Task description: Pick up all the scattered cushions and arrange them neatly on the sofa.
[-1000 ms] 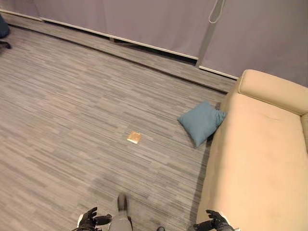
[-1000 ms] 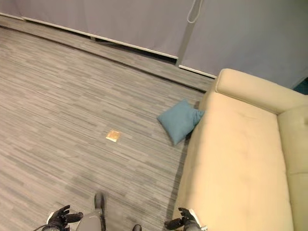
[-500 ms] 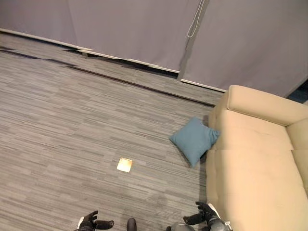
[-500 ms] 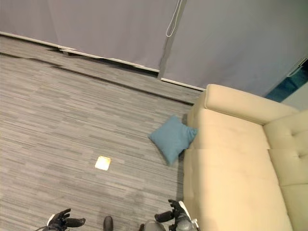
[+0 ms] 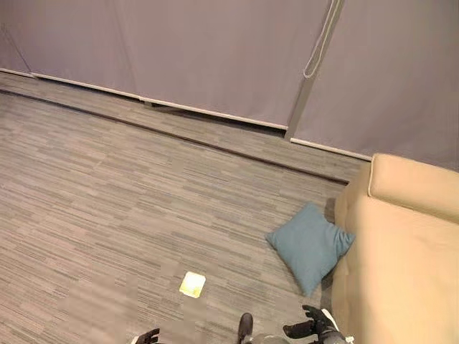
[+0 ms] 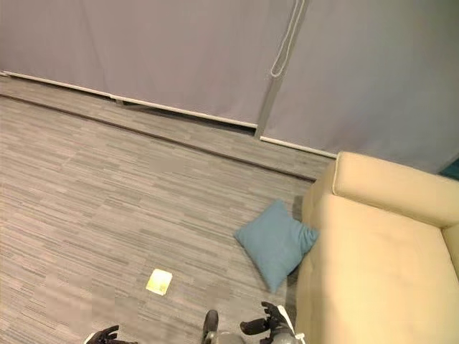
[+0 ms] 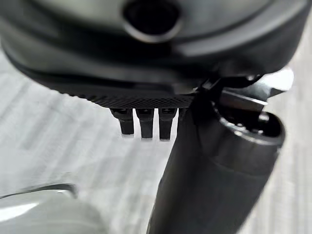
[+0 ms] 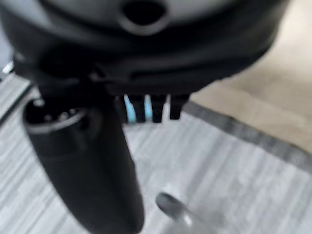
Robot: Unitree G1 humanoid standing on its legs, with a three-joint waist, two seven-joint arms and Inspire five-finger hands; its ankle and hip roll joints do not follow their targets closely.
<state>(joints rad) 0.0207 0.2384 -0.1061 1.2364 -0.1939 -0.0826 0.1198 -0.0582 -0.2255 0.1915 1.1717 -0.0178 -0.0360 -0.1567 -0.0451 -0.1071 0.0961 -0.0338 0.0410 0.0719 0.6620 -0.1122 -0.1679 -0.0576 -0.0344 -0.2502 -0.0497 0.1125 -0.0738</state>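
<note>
- On the floor [image 5: 107, 186] in my left eye view, one blue cushion [image 5: 310, 245] lies tilted on a corner, its right tip touching the front of the beige sofa [image 5: 401, 265].
- A small yellow square [image 5: 192, 284] sits flat on the floor, left of the cushion and well apart from it.
- Grey curtains [image 5: 215, 57] hang along the far wall, with a cord [image 5: 319, 43] looping down between two panels.
- At the bottom edge my right hand [image 5: 313, 330] shows near the sofa's front, below the cushion and not touching it; its fingers are spread loosely and hold nothing.
- My left hand [image 5: 149, 337] just peeks in at the bottom edge, left of the yellow square.
- In my right eye view, the same cushion leans against the sofa's lower front, beneath the armrest [image 6: 391, 188].
- The left hand pokes in at the bottom left there, fingers apart, nothing in them.
- In my left wrist view, the left hand's fingers [image 7: 146, 124] hang straight in a row over bare floor, the thumb [image 7: 214, 175] thick in front; the hand is wide and empty.
- In my right wrist view, the right hand's fingers [image 8: 156, 108] stand straight and apart from the thumb [image 8: 87, 165], empty.
- Past them I see a sliver of blue from the cushion, and the sofa's beige edge to one side.
</note>
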